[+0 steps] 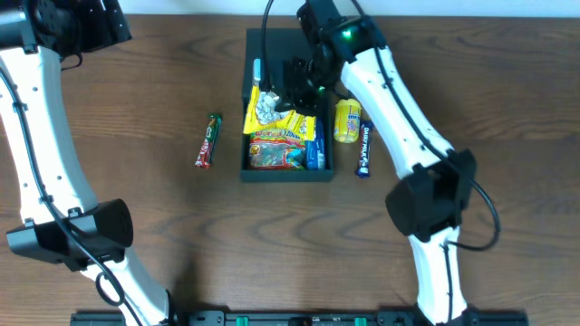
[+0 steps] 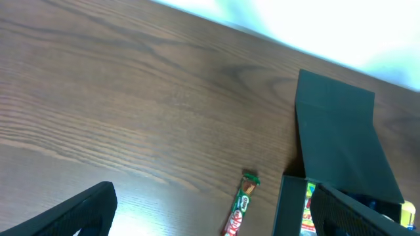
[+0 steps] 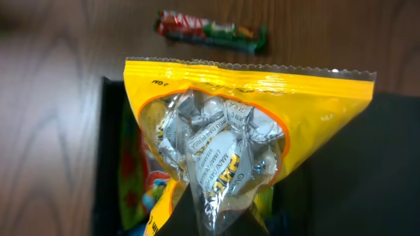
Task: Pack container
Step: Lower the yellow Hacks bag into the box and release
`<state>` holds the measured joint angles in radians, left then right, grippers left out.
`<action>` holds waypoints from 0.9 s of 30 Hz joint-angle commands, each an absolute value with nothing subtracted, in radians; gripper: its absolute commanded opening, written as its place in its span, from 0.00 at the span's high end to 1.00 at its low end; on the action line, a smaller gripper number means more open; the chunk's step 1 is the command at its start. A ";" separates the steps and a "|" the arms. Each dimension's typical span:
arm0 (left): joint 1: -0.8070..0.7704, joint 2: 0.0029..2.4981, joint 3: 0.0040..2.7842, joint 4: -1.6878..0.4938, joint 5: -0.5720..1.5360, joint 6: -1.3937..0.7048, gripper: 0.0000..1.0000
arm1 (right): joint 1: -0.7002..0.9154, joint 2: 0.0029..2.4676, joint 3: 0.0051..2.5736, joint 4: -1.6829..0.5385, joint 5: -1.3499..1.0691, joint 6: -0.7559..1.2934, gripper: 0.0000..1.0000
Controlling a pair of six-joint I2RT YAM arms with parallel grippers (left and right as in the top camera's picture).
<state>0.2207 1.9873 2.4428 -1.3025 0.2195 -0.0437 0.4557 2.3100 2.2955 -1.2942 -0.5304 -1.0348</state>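
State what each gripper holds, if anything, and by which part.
The right gripper pinches the yellow candy bag by its middle, at the clear window, over the container. The left gripper, open, holds nothing.

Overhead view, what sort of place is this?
Likely a robotics lab test bench: two white robot arms at a dark wood-grain table, the right tool holding a yellow bag of wrapped candies over a dark square cardboard box of snacks.

Soft, even light fills the overhead view, leaving only faint shadows on the worktop (image 1: 136, 109). The left wrist view blows out to white along its top edge. In the right wrist view, glare streaks the glossy yellow candy bag (image 3: 239, 141), and the wood behind it blurs.
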 commanded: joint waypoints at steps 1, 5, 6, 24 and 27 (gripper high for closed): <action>0.221 1.988 2.451 -1.305 0.234 -0.021 0.05 | 0.459 2.373 2.294 -1.272 -0.570 -1.071 0.95; 0.221 1.988 2.451 -1.305 0.234 -0.021 0.05 | 0.459 2.412 2.294 -1.255 -0.585 -1.063 0.87; 0.221 1.988 2.451 -1.305 0.234 -0.021 0.05 | 0.459 2.417 2.294 -1.246 -0.584 -1.040 0.70; 0.221 1.988 2.451 -1.314 0.238 -0.007 0.05 | 0.452 2.326 2.248 -1.199 -0.429 -0.690 0.99; 0.221 1.988 2.451 -1.320 0.237 -0.006 0.05 | 0.452 2.355 2.183 -1.129 -0.430 -0.654 0.99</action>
